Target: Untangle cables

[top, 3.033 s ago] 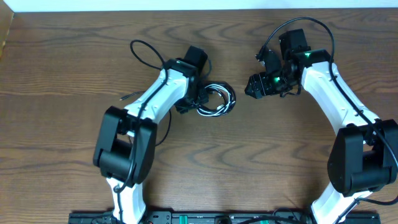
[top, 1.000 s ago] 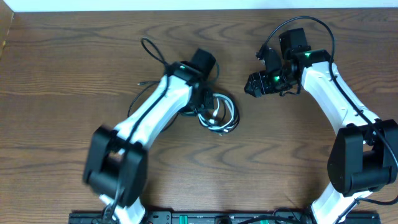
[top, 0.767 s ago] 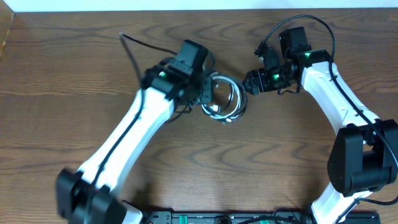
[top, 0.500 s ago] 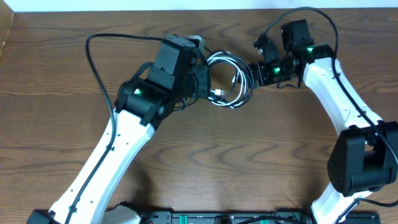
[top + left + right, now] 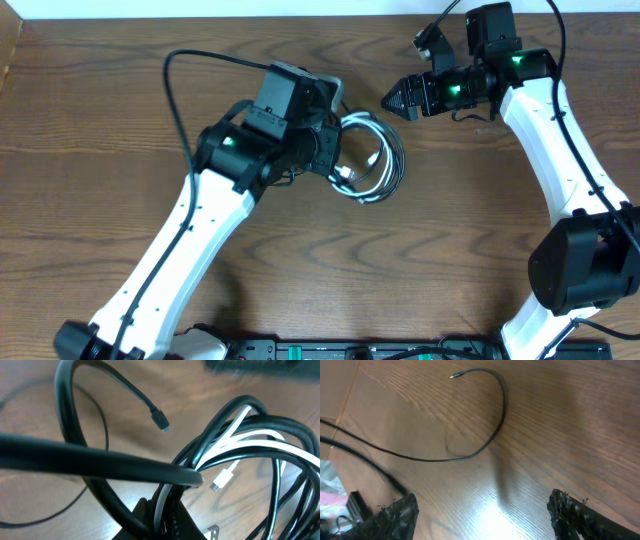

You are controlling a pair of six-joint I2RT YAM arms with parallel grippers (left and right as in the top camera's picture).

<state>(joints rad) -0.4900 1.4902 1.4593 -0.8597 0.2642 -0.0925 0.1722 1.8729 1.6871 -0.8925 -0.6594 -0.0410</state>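
cables (image 5: 378,160): the black-and-white coil sits just ahead of the left hand (image 5: 166,521), which is clamped on several strands. the loops are interlaced, and a white plug (image 5: 222,480) lies inside them. one thin black cord (image 5: 492,425) hangs in the air ahead of the right hand (image 5: 482,502), whose fingers stand apart, empty. judgement: separation has barely begun; nearly every strand is left to free.

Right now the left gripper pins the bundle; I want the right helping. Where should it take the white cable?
Probably the white cable at its loop's right side, coming from the upper right: it bows free there, away from the left gripper.
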